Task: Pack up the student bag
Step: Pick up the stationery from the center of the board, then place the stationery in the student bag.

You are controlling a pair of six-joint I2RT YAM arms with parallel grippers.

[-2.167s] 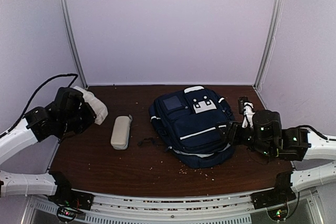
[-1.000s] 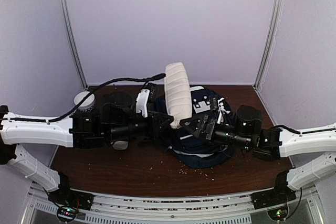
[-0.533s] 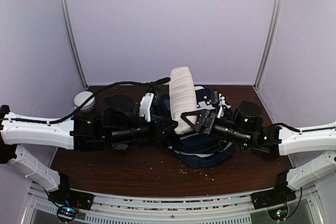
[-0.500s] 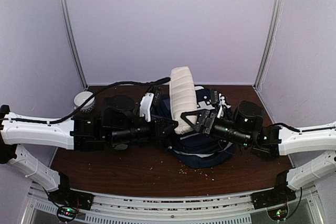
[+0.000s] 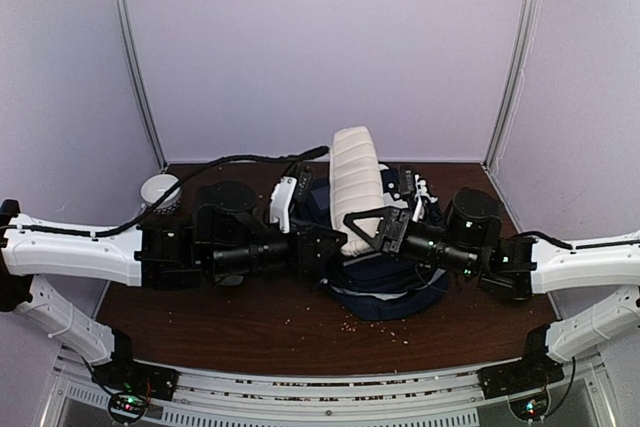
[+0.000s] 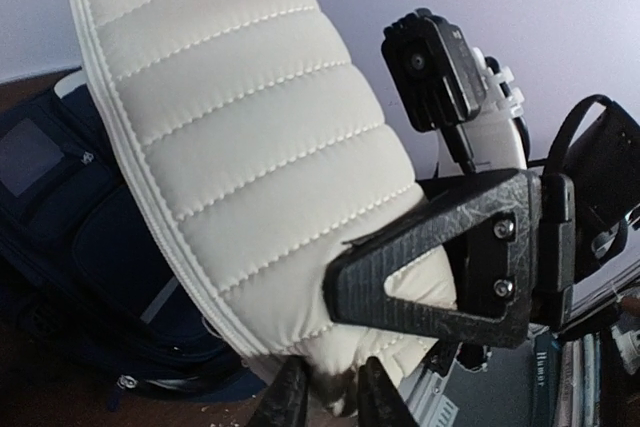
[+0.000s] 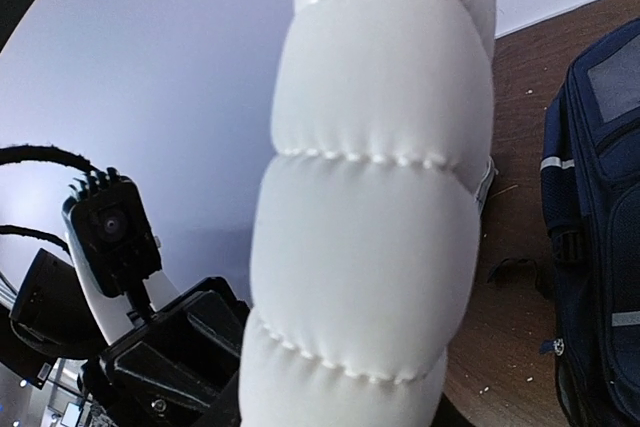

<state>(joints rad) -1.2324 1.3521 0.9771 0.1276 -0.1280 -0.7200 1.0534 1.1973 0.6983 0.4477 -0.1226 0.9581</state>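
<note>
A white quilted pouch (image 5: 356,182) stands upright in the air above the student bag (image 5: 385,292), a navy backpack lying flat on the brown table. My left gripper (image 5: 336,245) pinches the pouch's bottom corner; in the left wrist view the corner fills the narrow gap of that gripper (image 6: 335,402). My right gripper (image 5: 366,224) comes from the right and is shut across the pouch's lower part. One of its black fingers (image 6: 430,257) presses into the padding. The pouch (image 7: 380,227) fills the right wrist view, with the bag (image 7: 600,197) beside it.
A small white round container (image 5: 158,190) stands at the back left of the table. A thin dark item (image 7: 515,269) lies on the table (image 5: 250,332) just left of the bag. Crumbs dot the wood near the front. Grey walls enclose three sides.
Both arms swung in from the sides to the middle. Over the last second the pouch shifted slightly right and the right gripper's jaws closed round it.
</note>
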